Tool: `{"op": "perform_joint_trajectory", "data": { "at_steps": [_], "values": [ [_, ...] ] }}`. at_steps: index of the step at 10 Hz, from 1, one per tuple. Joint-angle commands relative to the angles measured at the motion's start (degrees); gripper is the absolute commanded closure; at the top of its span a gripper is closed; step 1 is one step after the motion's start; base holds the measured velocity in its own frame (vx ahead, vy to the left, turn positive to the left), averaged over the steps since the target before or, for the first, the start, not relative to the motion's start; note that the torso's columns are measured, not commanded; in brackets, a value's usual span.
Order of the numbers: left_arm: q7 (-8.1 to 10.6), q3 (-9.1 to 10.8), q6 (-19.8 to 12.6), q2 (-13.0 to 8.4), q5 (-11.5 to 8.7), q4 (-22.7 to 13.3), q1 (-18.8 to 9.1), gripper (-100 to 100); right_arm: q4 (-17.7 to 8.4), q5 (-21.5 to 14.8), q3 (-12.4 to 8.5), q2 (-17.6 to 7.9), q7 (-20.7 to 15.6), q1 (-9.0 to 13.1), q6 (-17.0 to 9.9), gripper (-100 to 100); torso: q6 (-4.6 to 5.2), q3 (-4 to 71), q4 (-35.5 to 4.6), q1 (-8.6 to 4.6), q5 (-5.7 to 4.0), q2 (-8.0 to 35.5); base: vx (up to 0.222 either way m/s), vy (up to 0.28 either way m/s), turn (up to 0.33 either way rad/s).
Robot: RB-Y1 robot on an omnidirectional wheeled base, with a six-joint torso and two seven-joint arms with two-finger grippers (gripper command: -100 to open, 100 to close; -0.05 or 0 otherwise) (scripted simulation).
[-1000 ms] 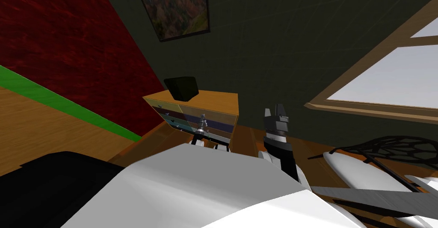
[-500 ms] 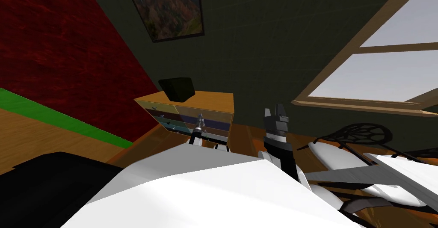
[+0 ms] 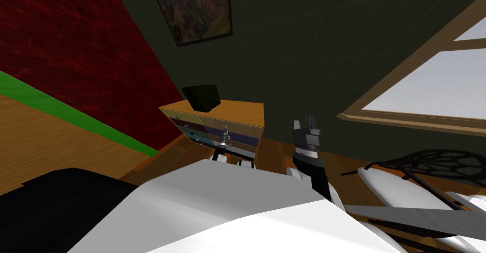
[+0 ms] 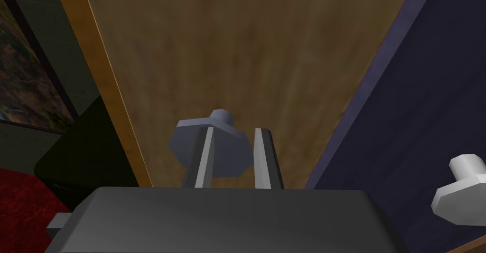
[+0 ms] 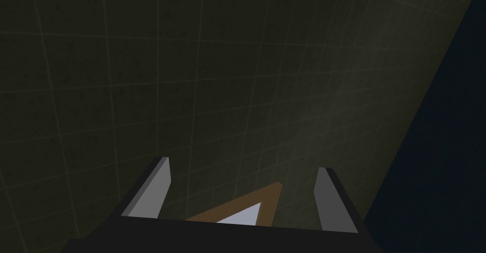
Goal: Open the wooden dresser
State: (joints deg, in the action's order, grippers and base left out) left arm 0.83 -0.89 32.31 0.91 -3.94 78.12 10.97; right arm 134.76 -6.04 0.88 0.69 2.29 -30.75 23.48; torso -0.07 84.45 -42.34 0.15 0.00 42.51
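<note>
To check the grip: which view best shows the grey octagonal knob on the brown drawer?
Left wrist view: the grey octagonal knob sits close, at the left gripper. In the head view that gripper hides it; the right wrist view points elsewhere.

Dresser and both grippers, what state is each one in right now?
Orange wooden dresser: all drawers look shut.
Grey-blue knob on the brown drawer: gripped.
Left gripper: shut on the knob.
Right gripper: open, holding nothing.

Wooden floor (image 3: 47, 136), dresser (image 3: 237, 113) standing on it (black box (image 3: 201, 97) on top)
</note>
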Motion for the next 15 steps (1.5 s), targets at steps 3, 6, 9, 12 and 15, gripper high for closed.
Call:
{"op": "perform_joint_trajectory", "data": {
  "at_steps": [3,6,9,12,15],
  "values": [
    [0.15,-0.54,-2.53,-0.41,0.17,1.8,0.45,100,-0.01,0.0,0.0,0.0,0.0,0.02,-0.01,0,0.07,-0.01,-0.01,-0.16,0.0,-0.01,-0.179,0.035,0.015],
    [0.12,-0.43,-2.35,-3.62,0.14,1.43,0.33,-100,0.0,0.0,0.0,0.0,0.0,-0.01,0.0,0,0.06,0.4,0.18,-0.2,-0.02,-0.66,-0.03,0.003,-0.001],
    [0.09,-0.38,-2.62,-7.07,0.14,1.23,0.2,-100,0.0,0.0,0.0,0.0,0.0,-0.02,0.0,0,0.07,0.13,0.06,-0.14,0.0,-0.24,0.023,-0.003,0.001],
    [-0.09,-0.05,-4.02,-8.79,0.03,1.5,-0.57,-100,0.0,0.0,0.0,0.0,0.0,-0.01,0.0,0,0.07,0.11,0.05,-0.16,-0.01,-0.2,0.053,-0.012,-0.001],
    [-0.2,0.15,-4.68,-5.98,-0.07,2.28,-0.98,-100,0.01,0.0,0.0,0.0,0.0,-0.03,0.01,0,0.07,0.23,0.11,-0.15,0.0,-0.37,0.128,-0.018,-0.001]
  ]
}}
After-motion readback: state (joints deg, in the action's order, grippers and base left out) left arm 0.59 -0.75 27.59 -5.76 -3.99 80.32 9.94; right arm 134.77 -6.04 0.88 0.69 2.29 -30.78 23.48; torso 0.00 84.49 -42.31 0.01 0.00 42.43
